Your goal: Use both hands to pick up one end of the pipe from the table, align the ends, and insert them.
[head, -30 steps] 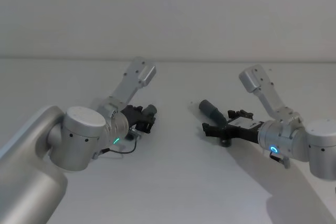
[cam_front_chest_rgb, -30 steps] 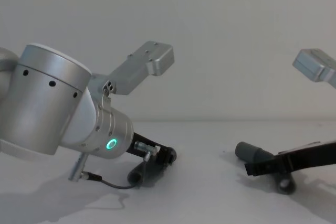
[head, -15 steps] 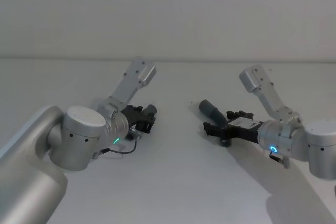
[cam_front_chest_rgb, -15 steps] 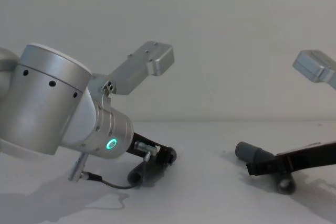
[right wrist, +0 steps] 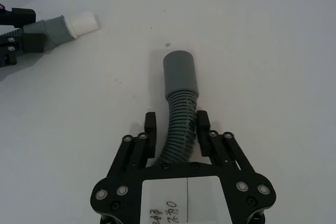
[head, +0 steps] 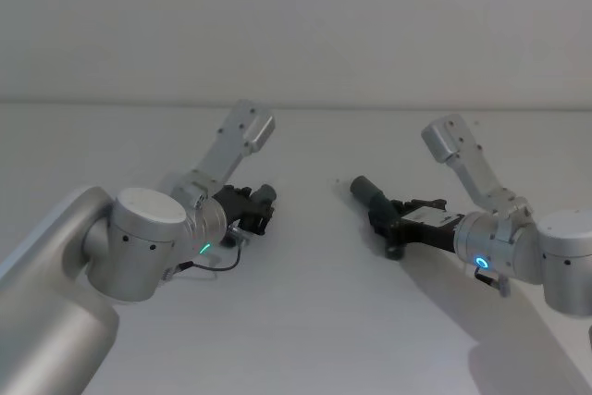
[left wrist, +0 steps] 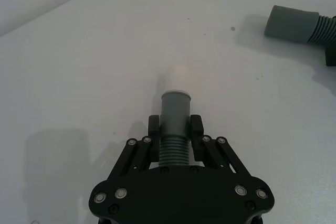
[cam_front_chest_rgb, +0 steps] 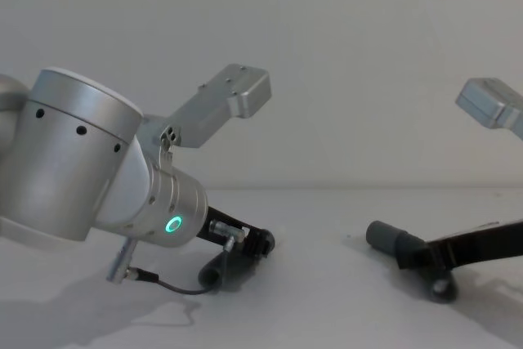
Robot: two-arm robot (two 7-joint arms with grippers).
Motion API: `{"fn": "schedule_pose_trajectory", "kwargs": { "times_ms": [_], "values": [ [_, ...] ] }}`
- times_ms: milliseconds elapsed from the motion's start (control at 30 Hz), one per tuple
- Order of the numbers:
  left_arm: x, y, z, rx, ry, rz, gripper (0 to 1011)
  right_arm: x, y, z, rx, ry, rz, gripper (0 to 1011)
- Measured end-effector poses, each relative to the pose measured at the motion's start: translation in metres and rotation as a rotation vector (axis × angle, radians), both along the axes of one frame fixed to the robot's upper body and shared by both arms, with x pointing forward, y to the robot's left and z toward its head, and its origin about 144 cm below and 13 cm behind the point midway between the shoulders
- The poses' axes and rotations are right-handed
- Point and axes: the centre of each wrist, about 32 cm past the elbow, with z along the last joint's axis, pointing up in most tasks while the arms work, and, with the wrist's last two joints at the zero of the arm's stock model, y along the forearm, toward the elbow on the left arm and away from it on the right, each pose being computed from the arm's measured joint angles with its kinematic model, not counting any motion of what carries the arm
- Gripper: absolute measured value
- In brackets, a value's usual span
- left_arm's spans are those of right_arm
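The pipe lies in two ribbed dark grey pieces on the white table (head: 305,321). My left gripper (left wrist: 175,132) is shut on the ribbed part of the left piece (left wrist: 175,111), whose narrow white end (left wrist: 176,72) points forward just above the table. My right gripper (right wrist: 177,127) has its fingers closed in on the ribbed part of the right piece (right wrist: 180,77), whose wide grey collar (head: 367,190) sticks out ahead of it. In the head view the left gripper (head: 262,208) and right gripper (head: 381,219) face each other across a gap. The right piece (cam_front_chest_rgb: 384,236) rests low on the table.
A plain pale wall rises behind the table. My left arm's large silver joint (cam_front_chest_rgb: 73,169) fills the near left, and a thin black cable (cam_front_chest_rgb: 176,288) loops under it. Bare table lies between and in front of the grippers.
My right gripper's fingers, spread wide a second ago, have closed in around the right pipe piece. The left arm and its piece have stayed still.
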Motion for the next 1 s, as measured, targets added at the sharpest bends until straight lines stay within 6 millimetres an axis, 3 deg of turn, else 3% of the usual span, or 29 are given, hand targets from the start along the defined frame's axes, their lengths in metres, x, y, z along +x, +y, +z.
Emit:
{"fn": "schedule_pose_trajectory", "kwargs": {
  "times_ms": [233, 1000],
  "values": [
    [0.0, 0.0, 0.0, 0.0, 0.0, 0.0, 332, 0.0001, 0.0, -0.0001, 0.0, 0.001, 0.0, 262],
    [0.0, 0.0, 0.0, 0.0, 0.0, 0.0, 332, -0.0012, 0.0004, -0.0014, -0.001, -0.004, 0.0, 262]
  ]
}}
